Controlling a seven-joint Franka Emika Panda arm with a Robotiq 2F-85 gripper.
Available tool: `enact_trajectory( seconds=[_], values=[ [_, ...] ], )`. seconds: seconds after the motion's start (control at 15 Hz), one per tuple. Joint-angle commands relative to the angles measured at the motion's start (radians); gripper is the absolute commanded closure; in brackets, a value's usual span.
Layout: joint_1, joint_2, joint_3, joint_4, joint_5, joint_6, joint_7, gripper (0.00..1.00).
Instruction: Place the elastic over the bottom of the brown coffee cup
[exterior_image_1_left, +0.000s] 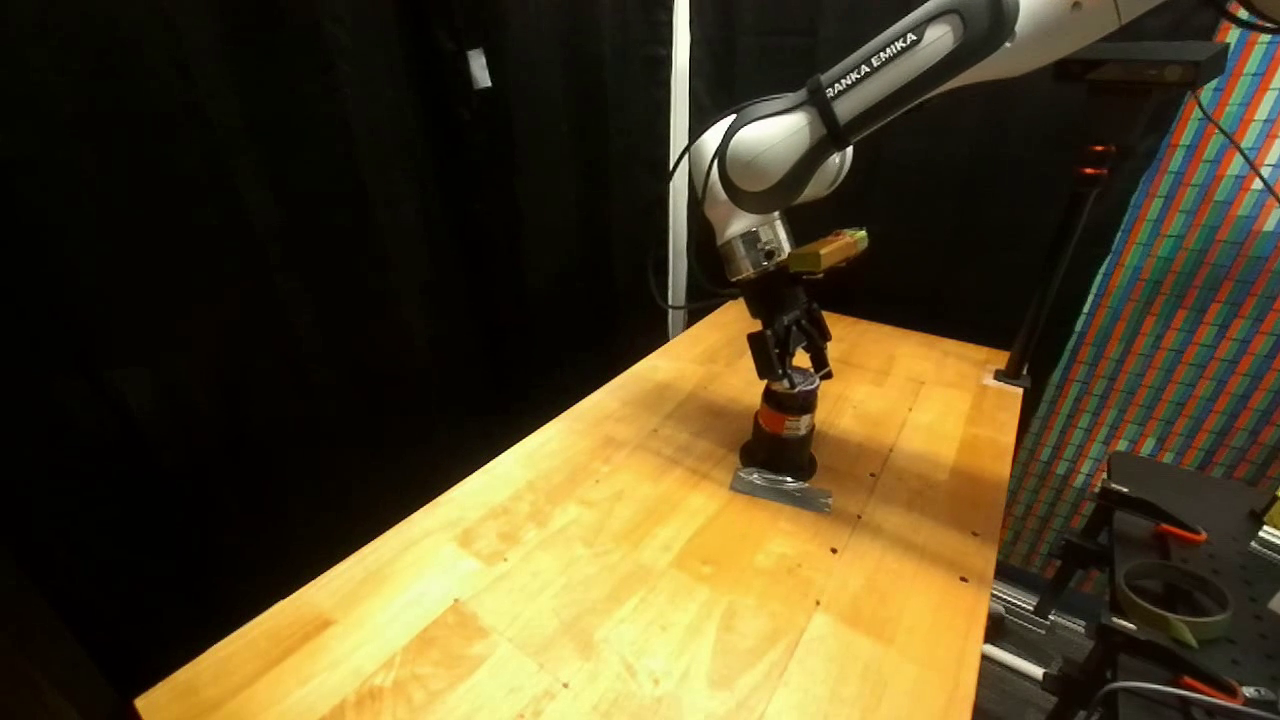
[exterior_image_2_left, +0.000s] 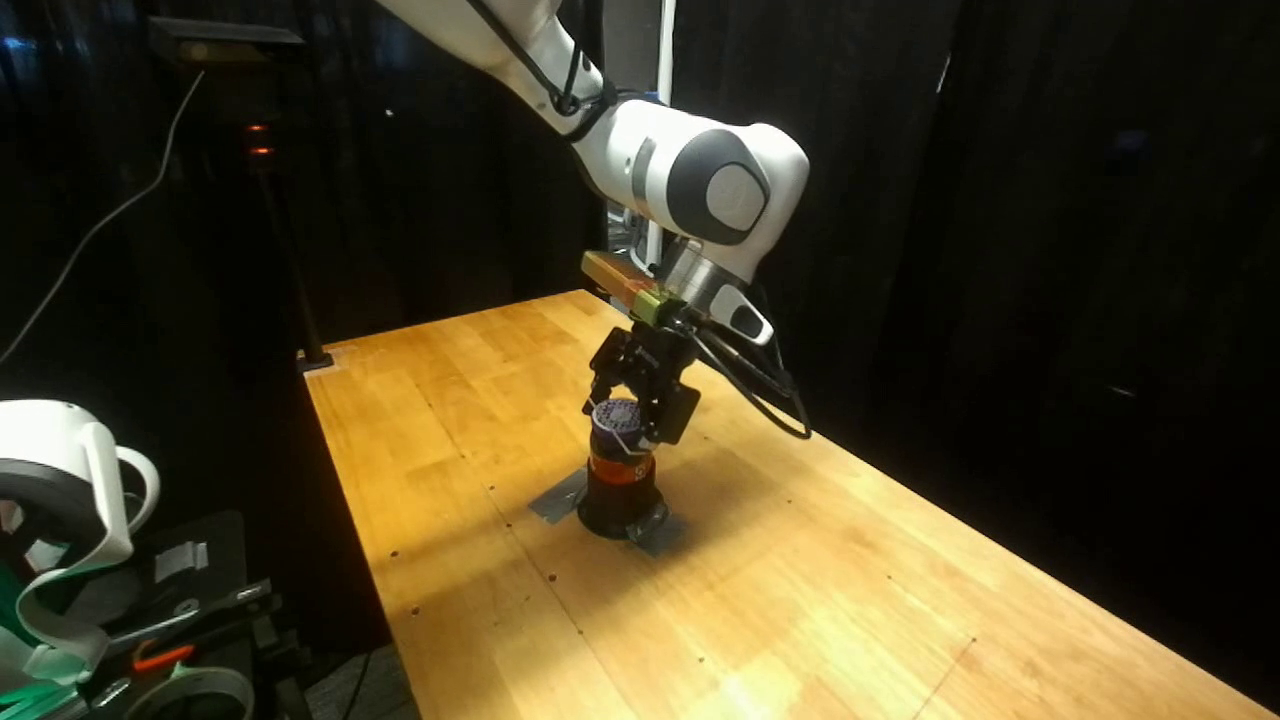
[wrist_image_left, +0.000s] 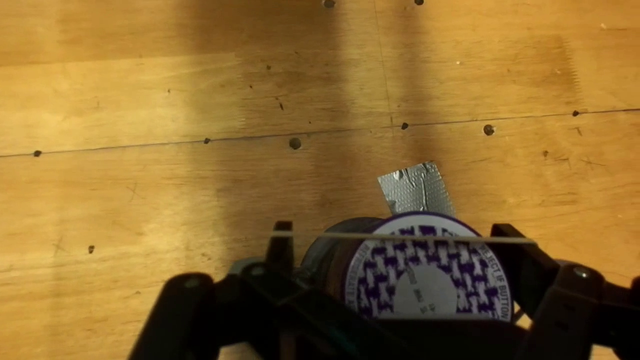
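Note:
The brown coffee cup (exterior_image_1_left: 787, 425) stands on the table with its pale, purple-patterned round end up and its reddish-orange band at mid height. It also shows in an exterior view (exterior_image_2_left: 621, 475). In the wrist view its pale end (wrist_image_left: 425, 290) lies between the fingers, its lower part hidden. My gripper (wrist_image_left: 395, 241) is open, with its fingertips on either side of the cup's top, in an exterior view too (exterior_image_2_left: 620, 424). The thin pale elastic (wrist_image_left: 325, 235) is stretched between both fingertips and crosses over the cup's end in the wrist view. The rest of the loop is hidden.
Grey tape strips (exterior_image_1_left: 782, 490) lie on the table at the cup's black, wider base, also in the wrist view (wrist_image_left: 419, 190). The wooden table (exterior_image_1_left: 600, 560) has small dark holes. A black post (exterior_image_2_left: 310, 300) stands at the table's far corner. A side cart holds a tape roll (exterior_image_1_left: 1175, 600).

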Motion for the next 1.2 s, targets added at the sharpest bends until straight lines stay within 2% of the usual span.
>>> enact_trajectory(
  seconds=[0.0,0.27,0.8,1.13],
  values=[
    [-0.012,-0.158,0.001,-0.232,0.008,0.111,-0.043,0.00],
    [-0.011,-0.274,0.000,-0.402,-0.008,0.207,-0.076,0.00],
    [0.001,-0.445,0.013,-0.763,-0.019,0.701,-0.090,0.00],
    [0.020,-0.496,0.011,-0.909,-0.081,0.966,-0.075,0.00]
  ],
)
